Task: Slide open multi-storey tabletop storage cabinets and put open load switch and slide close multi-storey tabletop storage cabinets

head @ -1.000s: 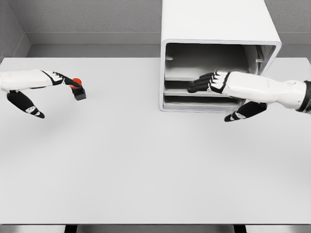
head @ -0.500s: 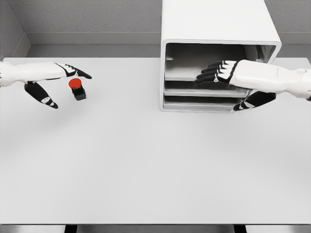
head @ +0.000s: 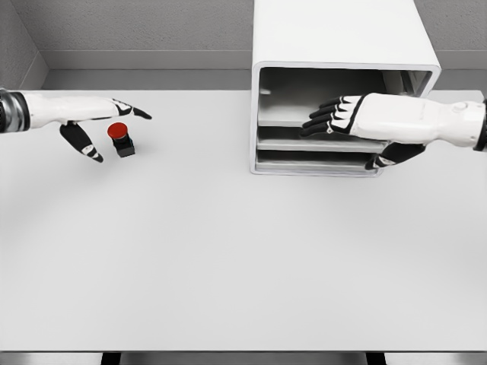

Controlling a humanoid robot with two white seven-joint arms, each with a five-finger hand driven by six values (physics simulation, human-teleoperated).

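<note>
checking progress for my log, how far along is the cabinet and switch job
Early. The storage cabinet shows its shelves from the front, and the right hand reaches in at shelf level with flat fingers, so opening looks under way. The load switch stands on the table, ungrasped; the left hand brackets it with open fingers. Left to do: grasp it, put it inside, slide the cabinet shut.

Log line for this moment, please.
left hand: open beside switch | right hand: open at cabinet shelves | switch on table

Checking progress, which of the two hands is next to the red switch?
The left hand, fingers spread around the red-topped switch; the right hand is at the cabinet.
</note>
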